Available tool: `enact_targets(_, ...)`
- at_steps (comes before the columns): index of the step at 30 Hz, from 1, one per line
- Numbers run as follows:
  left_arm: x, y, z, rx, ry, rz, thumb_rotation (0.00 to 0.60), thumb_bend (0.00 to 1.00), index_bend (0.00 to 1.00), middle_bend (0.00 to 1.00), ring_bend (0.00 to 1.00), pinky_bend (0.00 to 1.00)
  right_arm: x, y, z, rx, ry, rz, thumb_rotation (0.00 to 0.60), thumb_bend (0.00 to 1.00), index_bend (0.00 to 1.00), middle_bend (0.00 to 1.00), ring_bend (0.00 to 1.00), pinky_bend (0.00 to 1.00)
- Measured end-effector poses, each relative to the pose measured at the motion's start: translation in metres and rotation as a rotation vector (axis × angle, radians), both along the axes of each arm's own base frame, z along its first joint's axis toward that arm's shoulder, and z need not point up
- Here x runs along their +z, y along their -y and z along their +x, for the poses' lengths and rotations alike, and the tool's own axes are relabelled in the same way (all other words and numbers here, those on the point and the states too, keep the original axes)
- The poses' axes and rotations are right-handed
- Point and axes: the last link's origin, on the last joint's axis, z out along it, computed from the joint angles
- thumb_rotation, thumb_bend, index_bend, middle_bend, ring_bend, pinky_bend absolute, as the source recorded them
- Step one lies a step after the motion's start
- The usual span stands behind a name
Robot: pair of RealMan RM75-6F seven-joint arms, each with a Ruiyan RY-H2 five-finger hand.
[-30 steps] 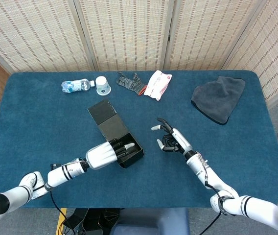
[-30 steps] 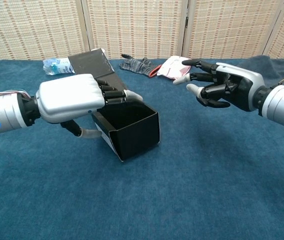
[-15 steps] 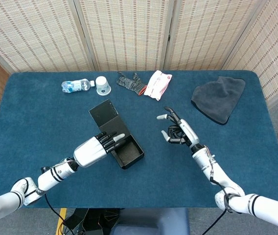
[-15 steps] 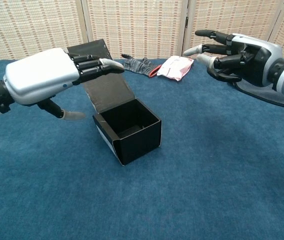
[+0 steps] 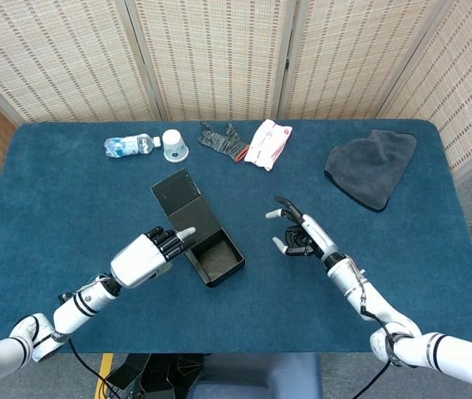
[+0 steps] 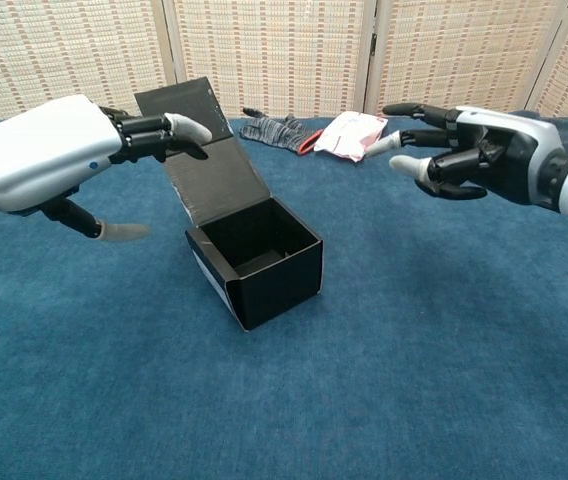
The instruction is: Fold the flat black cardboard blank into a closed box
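While the box [image 6: 259, 260] gapes, lid up, left hand [image 6: 49, 160] and right hand [image 6: 479, 150] hover empty, fingers spread.

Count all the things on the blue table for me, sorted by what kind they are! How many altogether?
Black cardboard box, lid open: 1
Plastic water bottle: 1
White cup: 1
Grey glove: 1
Red-and-white packet: 1
Dark grey cloth: 1
Total: 6 things. The left hand and right hand are not counted.
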Motion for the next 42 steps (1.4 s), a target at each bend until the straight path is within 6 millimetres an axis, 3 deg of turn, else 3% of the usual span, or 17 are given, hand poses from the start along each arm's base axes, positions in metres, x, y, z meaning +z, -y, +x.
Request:
enact_targets(9, -0.029, 0.004, 0.002, 0.008, 0.001, -0.068, 0.6, 0.19, 0.18, 0.18, 0.41, 0.44, -0.014, 0.001, 0.013, 0.026, -0.062, 0.099, 0.6, 0.5, 0.0, 0.26, 0.74, 0.99)
enact_targets(16, -0.049, 0.008, 0.003, 0.026, 0.005, -0.116, 0.6, 0.18, 0.17, 0.18, 0.41, 0.44, -0.01, 0.013, 0.025, 0.001, -0.096, 0.141, 0.6, 0.52, 0.0, 0.27, 0.74, 0.99)
enact_targets(29, -0.059, 0.005, 0.018, 0.024, 0.075, -0.157, 0.6, 0.18, 0.21, 0.18, 0.41, 0.44, -0.015, 0.026, 0.04, -0.036, -0.125, 0.207, 0.6, 0.56, 0.0, 0.27, 0.74, 0.99)
enact_targets(42, -0.07, 0.003, 0.028, 0.028, 0.091, -0.192, 0.6, 0.18, 0.22, 0.2, 0.41, 0.44, -0.027, 0.019, 0.042, -0.042, -0.159, 0.274, 0.6, 0.63, 0.0, 0.3, 0.74, 0.99)
